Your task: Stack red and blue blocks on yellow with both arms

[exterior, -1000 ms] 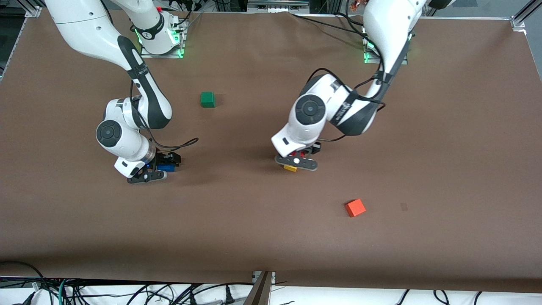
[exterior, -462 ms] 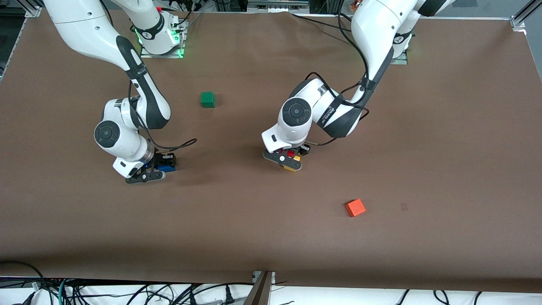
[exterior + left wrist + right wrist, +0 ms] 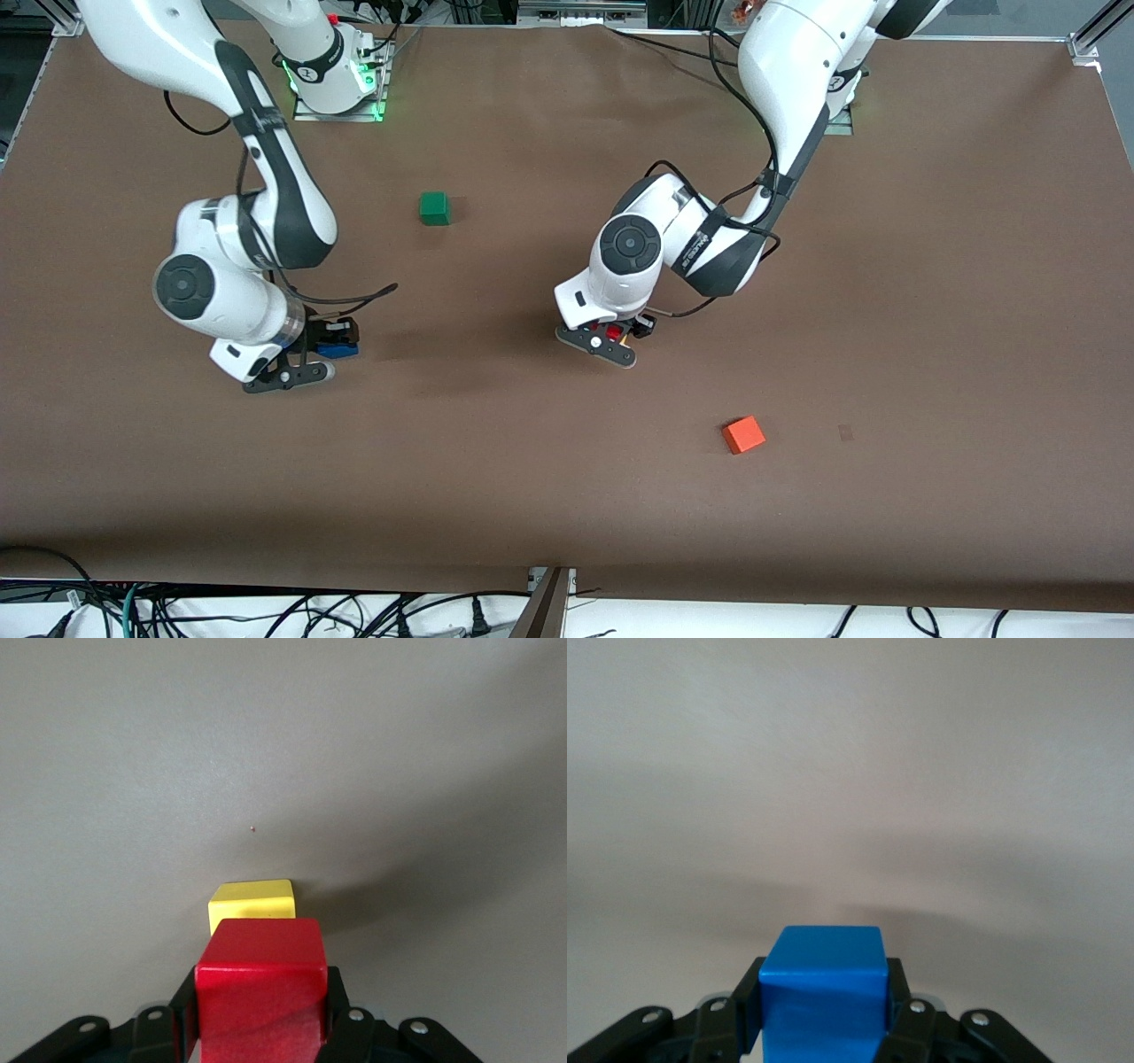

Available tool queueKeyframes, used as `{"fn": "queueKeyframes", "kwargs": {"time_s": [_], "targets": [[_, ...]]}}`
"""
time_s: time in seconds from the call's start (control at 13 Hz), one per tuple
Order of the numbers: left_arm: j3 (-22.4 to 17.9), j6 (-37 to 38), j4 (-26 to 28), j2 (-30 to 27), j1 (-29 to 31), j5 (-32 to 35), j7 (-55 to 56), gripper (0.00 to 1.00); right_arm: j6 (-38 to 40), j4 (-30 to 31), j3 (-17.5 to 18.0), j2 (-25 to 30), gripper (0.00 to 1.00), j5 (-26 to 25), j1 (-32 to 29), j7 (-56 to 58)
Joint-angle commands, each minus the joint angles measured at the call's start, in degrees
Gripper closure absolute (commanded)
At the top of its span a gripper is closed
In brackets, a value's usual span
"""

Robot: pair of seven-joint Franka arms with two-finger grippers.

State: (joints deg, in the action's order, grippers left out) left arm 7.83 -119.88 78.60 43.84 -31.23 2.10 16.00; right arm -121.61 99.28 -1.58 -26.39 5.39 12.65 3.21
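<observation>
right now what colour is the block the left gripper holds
Deep red; the red block shows best in the left wrist view, in the left gripper.

Robotics lab: alu frame (image 3: 1088,42), loose cables (image 3: 266,611), brown table (image 3: 567,496).
</observation>
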Motion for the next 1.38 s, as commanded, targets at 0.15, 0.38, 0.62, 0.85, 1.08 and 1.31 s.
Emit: {"fn": "queueKeyframes", "kwargs": {"time_s": [0.15,0.38,0.62,0.85,1.08,1.31], "targets": [[-0.53,0.52,-4.51,3.79,-0.06,0.28,-1.68,1.00,4.98,-5.33,0.26,-0.51,0.61,0.85,1.41,0.31],[-0.88,0.52,-4.51,3.97,0.03,0.28,-1.77,1.00,5.51,-5.76,0.26,-0.42,0.61,0.85,1.68,-0.48],[-0.88,0.70,-4.51,3.80,0.03,0.54,-1.68,1.00,7.09,-6.91,0.26,-0.51,0.61,0.94,2.11,-1.71],[-0.97,1.05,-4.24,3.80,-0.06,0.45,-1.42,1.00,7.18,-6.99,0.26,-0.42,0.61,0.77,2.73,-3.56],[-1.06,1.48,-4.50,3.27,0.12,0.19,-0.11,0.00,8.67,-8.30,0.44,-0.51,0.61,1.03,3.17,-4.09],[-2.29,13.04,-9.91,-1.11,3.35,-0.51,1.58,0.00,13.23,-12.52,0.44,-1.21,0.61,0.77,4.75,-8.56]]}}
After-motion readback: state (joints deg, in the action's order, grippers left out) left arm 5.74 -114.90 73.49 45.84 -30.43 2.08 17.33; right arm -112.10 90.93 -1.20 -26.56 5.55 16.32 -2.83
